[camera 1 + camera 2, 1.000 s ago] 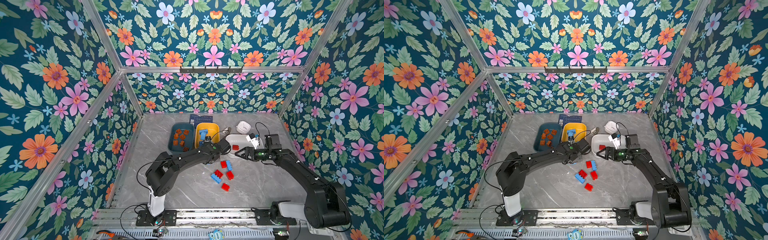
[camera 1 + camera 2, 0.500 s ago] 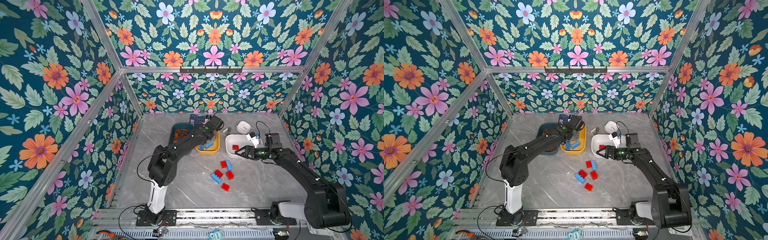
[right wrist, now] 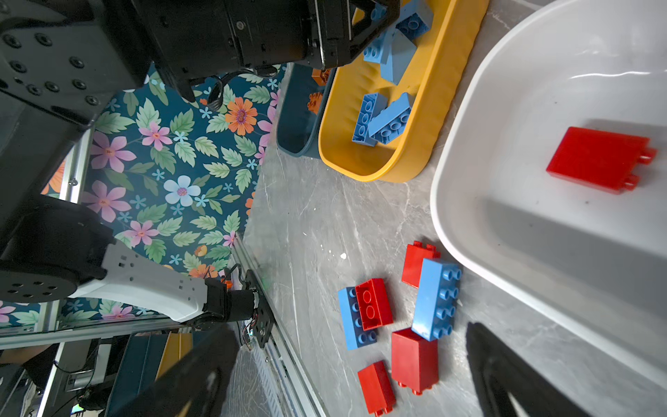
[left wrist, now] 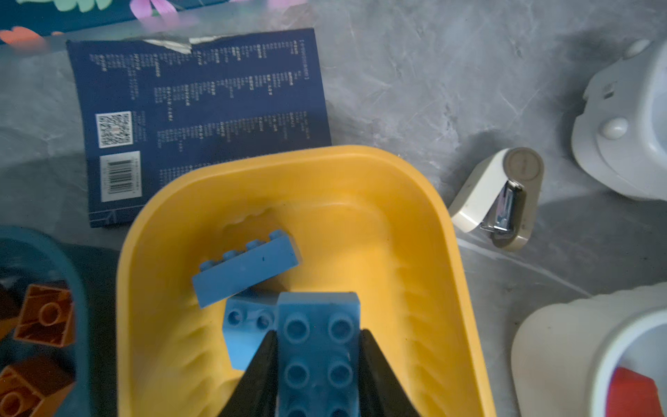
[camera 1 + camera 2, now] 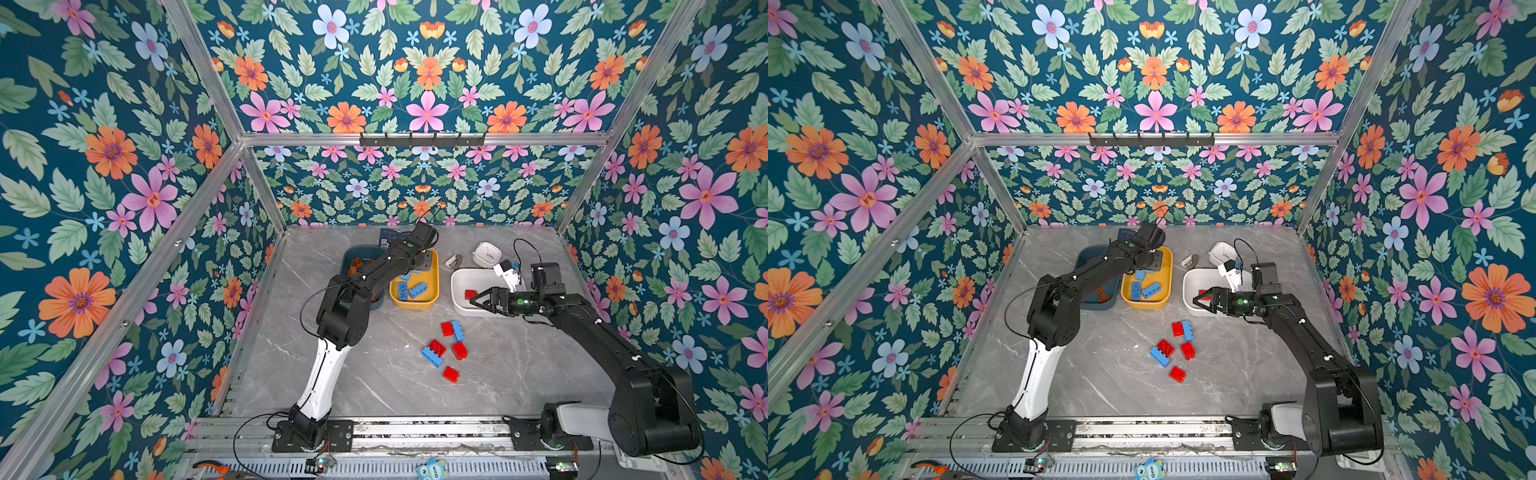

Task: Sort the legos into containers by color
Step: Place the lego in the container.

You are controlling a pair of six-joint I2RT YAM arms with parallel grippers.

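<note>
Over the far end of the yellow tub [image 5: 432, 300] [image 4: 288, 162], my left gripper [image 4: 317, 334] [image 5: 420, 266] is starting to open around a light blue lego [image 4: 317, 314]. Several blue legos [image 5: 409, 289] [image 3: 382, 119] lie inside that tub. My right gripper [image 5: 473, 301] [image 3: 352, 330] hangs open and empty over the near left edge of the white tub [image 5: 457, 291] [image 3: 469, 108], which holds one red lego [image 3: 599, 159]. Brown-orange legos [image 4: 47, 314] sit in the teal tub [image 5: 347, 257]. Several red legos [image 5: 451, 374] and two blue legos [image 5: 431, 357] lie loose on the table.
A dark blue printed card [image 4: 198, 101] lies behind the yellow tub. A small beige stapler-like item [image 4: 498, 195] and a white gadget [image 5: 487, 253] stand behind the white tub. The left arm's forearm crosses above the teal tub.
The left arm has swung from the middle of the table to the far end of the yellow tub, carrying the blue lego. The right arm has hardly moved.
</note>
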